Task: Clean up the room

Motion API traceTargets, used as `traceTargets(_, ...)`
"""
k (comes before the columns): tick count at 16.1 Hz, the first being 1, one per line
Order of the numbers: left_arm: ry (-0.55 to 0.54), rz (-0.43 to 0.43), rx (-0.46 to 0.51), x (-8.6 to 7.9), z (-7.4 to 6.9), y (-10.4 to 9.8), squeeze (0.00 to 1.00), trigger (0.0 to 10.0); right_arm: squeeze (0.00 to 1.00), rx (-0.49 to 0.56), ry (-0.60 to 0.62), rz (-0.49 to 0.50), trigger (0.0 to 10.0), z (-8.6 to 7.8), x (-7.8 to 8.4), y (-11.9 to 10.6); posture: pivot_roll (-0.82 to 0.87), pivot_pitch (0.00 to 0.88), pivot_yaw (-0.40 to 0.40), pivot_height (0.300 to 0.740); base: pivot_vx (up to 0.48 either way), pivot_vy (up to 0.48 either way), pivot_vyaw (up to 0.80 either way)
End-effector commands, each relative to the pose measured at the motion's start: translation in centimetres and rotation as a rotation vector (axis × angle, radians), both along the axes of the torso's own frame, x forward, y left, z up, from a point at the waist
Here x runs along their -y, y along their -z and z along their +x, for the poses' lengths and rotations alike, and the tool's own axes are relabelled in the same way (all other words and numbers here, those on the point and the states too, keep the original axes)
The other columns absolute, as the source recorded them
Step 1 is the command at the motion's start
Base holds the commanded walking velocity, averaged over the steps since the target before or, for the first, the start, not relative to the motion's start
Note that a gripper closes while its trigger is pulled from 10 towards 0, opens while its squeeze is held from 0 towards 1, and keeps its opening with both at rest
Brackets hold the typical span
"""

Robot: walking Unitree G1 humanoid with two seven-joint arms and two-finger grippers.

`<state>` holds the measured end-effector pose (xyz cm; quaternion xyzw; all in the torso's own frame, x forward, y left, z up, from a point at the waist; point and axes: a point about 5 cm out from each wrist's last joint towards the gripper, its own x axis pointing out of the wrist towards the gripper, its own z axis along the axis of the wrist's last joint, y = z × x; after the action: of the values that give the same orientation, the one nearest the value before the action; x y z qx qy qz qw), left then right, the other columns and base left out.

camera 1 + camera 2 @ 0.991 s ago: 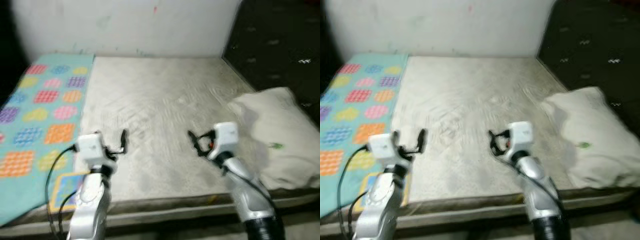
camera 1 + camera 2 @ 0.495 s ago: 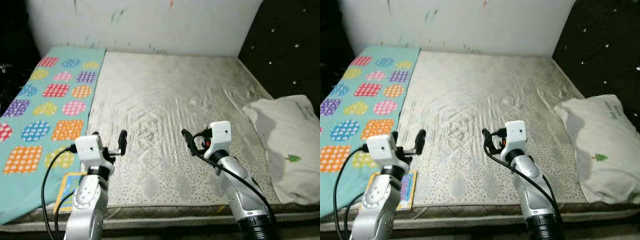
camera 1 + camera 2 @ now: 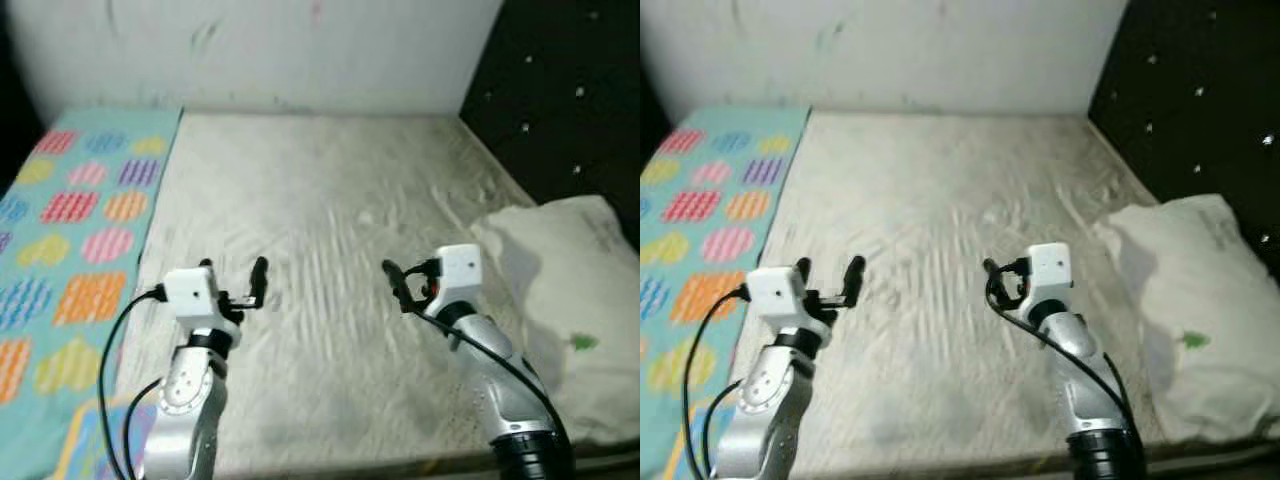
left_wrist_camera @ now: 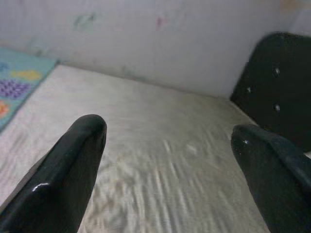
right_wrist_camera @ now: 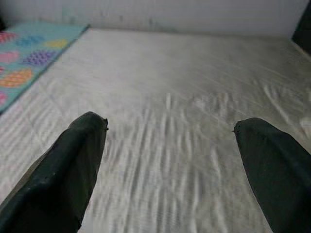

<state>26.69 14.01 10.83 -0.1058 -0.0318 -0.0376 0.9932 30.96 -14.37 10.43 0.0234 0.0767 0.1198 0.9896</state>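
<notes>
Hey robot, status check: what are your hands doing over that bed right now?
Left gripper and right gripper open, empty, above the mattress. Pillow at its right edge, patterned blanket on the left. Nothing in the way.

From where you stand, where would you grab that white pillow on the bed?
Probably the pillow's near-left corner, approached from its left by the right gripper, fingers open. The pillow lies slumped on the mattress's right edge, and that corner seems the nearest part thin enough to pinch.
</notes>
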Motion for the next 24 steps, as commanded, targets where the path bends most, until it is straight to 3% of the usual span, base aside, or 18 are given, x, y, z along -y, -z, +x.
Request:
traceTargets(1,-0.030,0.012,-0.001,-0.88,-0.06,-0.04,0.00,10.0,0.00,0.031,-0.038,0.011,10.0,0.29,-1.24,-0.87,-0.12,0.034,-0.068,0.740,0.446,0.000,0.00)
traceTargets(6,-0.028,0.012,-0.001,-0.88,-0.09,-0.05,0.00,10.0,0.00,0.031,-0.039,0.012,10.0,0.28,-1.25,-0.87,-0.12,0.034,-0.068,0.740,0.446,0.000,0.00)
traceTargets(8,-0.082,0.003,-0.065,-1.14,0.15,0.82,0.00,10.0,0.00,0.027,-0.083,-0.023,10.0,0.11,-1.39,-0.29,-0.11,0.023,-0.072,0.740,0.000,0.480,0.00)
traceTargets(12,-0.083,0.005,-0.059,-1.14,0.25,0.79,0.00,10.0,0.00,0.031,-0.083,-0.021,10.0,0.15,-1.37,-0.32,-0.12,0.020,-0.072,0.740,0.000,0.480,0.00)
traceTargets(24,-0.093,-0.007,-0.048,-1.14,0.21,0.78,0.00,10.0,0.00,0.041,-0.085,-0.025,10.0,0.36,-1.28,-0.46,-0.12,0.014,-0.076,0.740,0.000,0.000,0.00)
